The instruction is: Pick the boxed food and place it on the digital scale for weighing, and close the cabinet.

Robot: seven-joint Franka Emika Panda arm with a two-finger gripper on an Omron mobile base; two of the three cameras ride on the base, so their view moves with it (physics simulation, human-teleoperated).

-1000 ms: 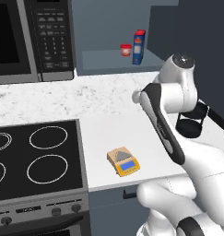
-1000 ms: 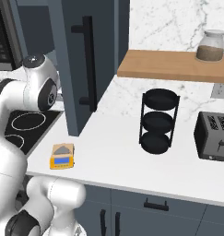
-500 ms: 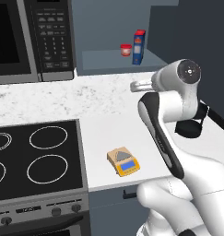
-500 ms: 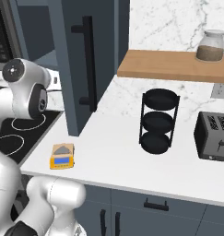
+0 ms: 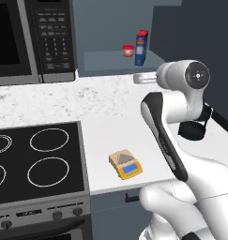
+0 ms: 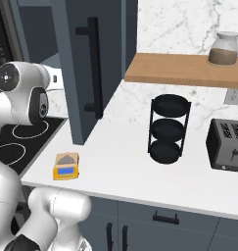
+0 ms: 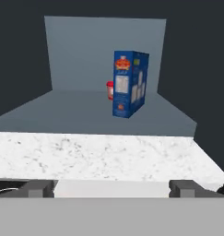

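Though red-topped, boxed food (image 7: pixel 129 84) mostly blue

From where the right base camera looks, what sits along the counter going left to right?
Stovetop → digital scale → open cabinet door with its black bar handle → black three-tier rack → glass jar up on the wooden shelf → dark toaster.
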